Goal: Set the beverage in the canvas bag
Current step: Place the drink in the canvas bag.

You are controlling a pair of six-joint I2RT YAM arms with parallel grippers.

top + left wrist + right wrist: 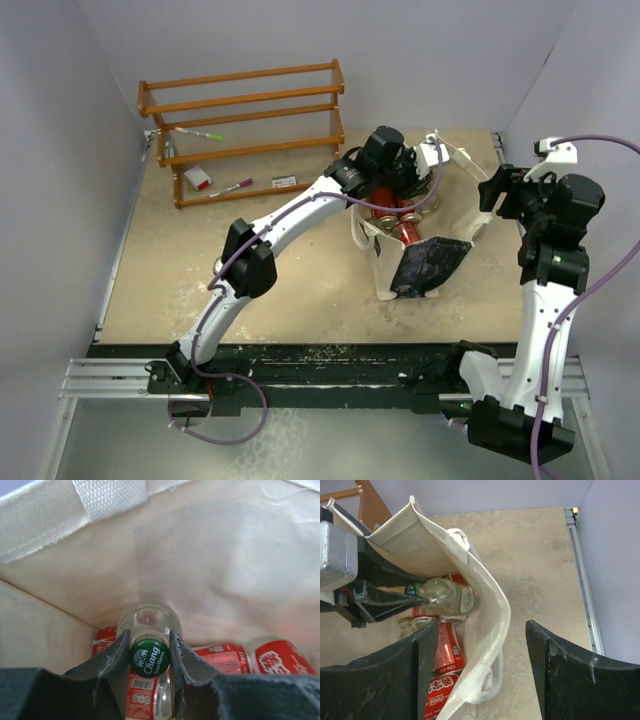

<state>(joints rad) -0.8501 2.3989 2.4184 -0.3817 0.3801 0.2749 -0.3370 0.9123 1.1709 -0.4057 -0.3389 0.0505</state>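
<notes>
- Reading the scene from the biggest item down: the tan worktop (300, 290) carries everything, and both arms are bolted at its near edge.
- A wooden rack (245, 110) stands at the far left corner, with a few marker pens (205, 133) on its shelves.
- The canvas bag (385, 262) sits right of centre, close beside the rack's right end. Its mouth is open and the black panel faces the near side.
- The left arm reaches across from the near left, and the left claw (398, 200) is down inside the bag mouth.
- The right claw (481, 626) is by the bag's right side with its fingers spread wide. We see the bag's cream wall between them. We can't tell whether either finger touches the cloth.
- The beverage bottle (150, 617) is clear glass and is already inside the bag. It lies tilted over the cans with its base towards the far cloth wall.
- The left claw (149, 637) is clamped narrow on the bottle's neck, one finger on each side of the cap.
- Red cans (270, 662) lie on their sides at the bag bottom, under and beside the bottle.
- The cap (149, 657) is green with white print and faces the left wrist camera.
</notes>
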